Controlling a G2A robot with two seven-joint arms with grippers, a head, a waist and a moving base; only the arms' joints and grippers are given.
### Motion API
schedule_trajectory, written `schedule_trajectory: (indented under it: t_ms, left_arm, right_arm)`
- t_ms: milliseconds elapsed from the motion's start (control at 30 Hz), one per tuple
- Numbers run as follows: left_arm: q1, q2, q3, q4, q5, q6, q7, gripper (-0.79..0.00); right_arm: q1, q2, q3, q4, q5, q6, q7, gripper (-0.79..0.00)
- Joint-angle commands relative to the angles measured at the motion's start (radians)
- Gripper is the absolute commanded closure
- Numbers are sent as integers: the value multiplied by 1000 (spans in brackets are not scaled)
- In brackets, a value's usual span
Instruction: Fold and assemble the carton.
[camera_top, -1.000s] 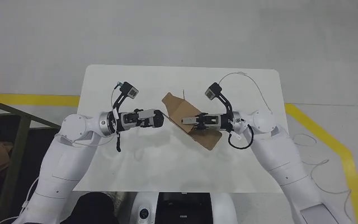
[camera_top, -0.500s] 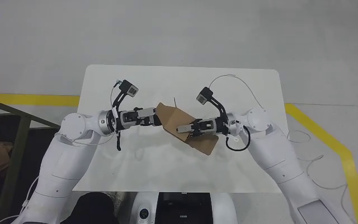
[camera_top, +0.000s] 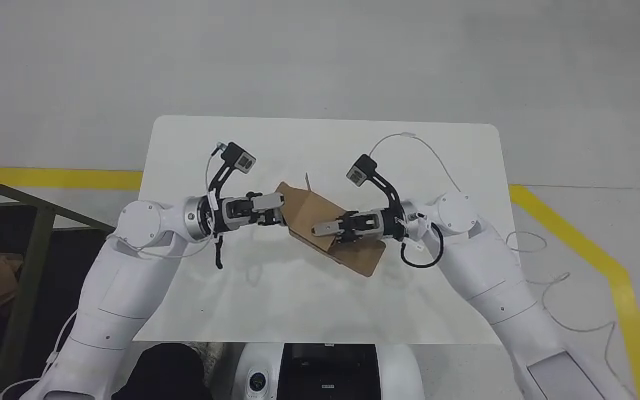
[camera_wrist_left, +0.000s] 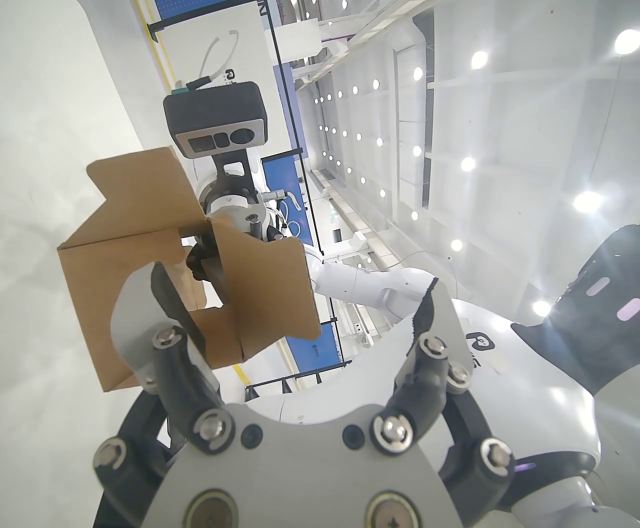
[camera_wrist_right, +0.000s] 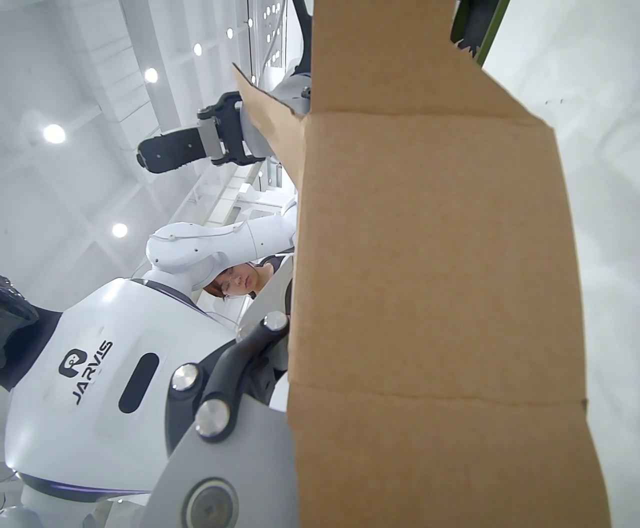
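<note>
Top view: right gripper (camera_top: 326, 228) was clamped on the brown carton (camera_top: 360, 254) over the white table (camera_top: 450, 290); left gripper (camera_top: 283, 208) was spread apart at the carton's edge.

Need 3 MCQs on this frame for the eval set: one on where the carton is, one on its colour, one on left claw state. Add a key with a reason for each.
1. Where is the carton?
A. Flat at the table's far edge
B. On the floor
C. Between the left claw and the right claw, over the middle of the table

2. What colour is the carton?
A. Brown
B. White
C. Blue

3. The left claw is:
A. shut on a flap
B. open
C. shut on nothing

Key:
1 C: the top view shows it between both claws, mid-table.
2 A: it is plain brown cardboard in every view.
3 B: the left wrist view shows its fingers spread wide, one against the carton.
</note>
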Motion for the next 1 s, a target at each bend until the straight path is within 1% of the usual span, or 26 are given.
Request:
schedule_trajectory:
  t_ms: [0,233,367,567,633,667,800,967]
  left_arm:
    - [-1,0,-1,1,1,1,1,-785]
    - [1,2,-15,4,11,4,2,-785]
    - [9,7,-46,13,29,7,3,-785]
    - [21,16,-97,24,47,9,2,-785]
    - [24,18,-108,29,52,8,0,-785]
    - [24,18,-111,32,52,7,-2,-785]
    - [16,18,-106,38,47,1,-5,-785]
    - [-5,11,-64,47,28,-12,-4,-785]
  right_arm:
    - [1,0,0,1,1,0,3,0]
    - [3,0,2,10,6,1,21,0]
    - [9,0,-3,29,41,6,99,0]
    - [13,-4,-8,71,109,-21,189,0]
    - [11,-7,-24,64,136,-9,246,0]
    - [11,-8,-35,56,137,-3,251,0]
    - [12,-7,-97,30,154,-3,251,0]
    - [27,-7,-167,32,212,0,251,0]
